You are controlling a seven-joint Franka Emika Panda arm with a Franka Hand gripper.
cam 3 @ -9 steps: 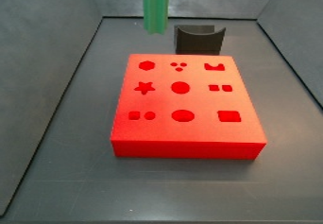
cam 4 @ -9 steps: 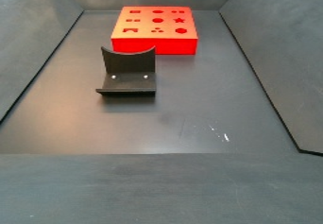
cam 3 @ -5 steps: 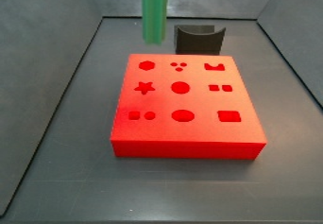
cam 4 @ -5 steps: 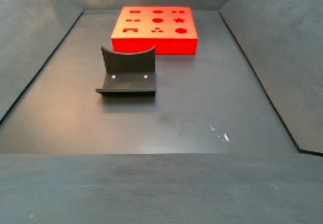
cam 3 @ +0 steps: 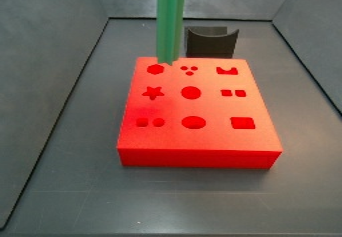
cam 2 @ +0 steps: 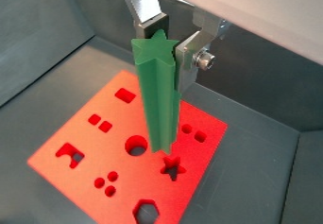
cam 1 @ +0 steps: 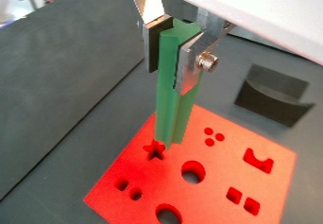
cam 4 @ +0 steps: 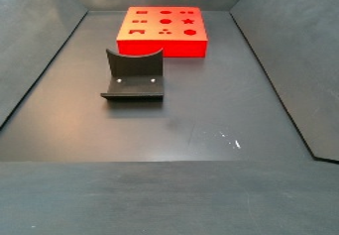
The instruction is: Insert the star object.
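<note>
Gripper: the two-finger gripper [cam 1: 173, 41] hangs above the red block, its flat silver plates pinching the upper end of the long bright green star-section peg [cam 1: 172, 91]; both wrist views show the plates pressed against the peg's sides [cam 2: 161, 86].
Peg position: upright, its lower tip above the block's top face and close to the star-shaped hole [cam 1: 155, 152]; in a side view the peg [cam 3: 170, 21] ends near the block's far left corner, over or just beside the hexagonal hole there, so the tip looks short of the star hole. Whether it touches the block I cannot tell.
Block: a flat red foam-like block with shaped holes [cam 3: 198, 121], lying on the dark floor of the bin [cam 3: 67, 181].
Doing the step well: I'd judge the peg needs bringing squarely over the star hole [cam 2: 172, 167], then turning about its own axis until its points match the hole's points, kept plumb, and lowered slowly with the grip held firm until it seats. A tilt or a small twist would likely catch an edge.
Counts: one green peg; one red block; one star hole among nine hole positions, some made of grouped dots, in three columns of three; one dark grey curved holder [cam 4: 133, 75], standing well apart from the block; one gripper.
</note>
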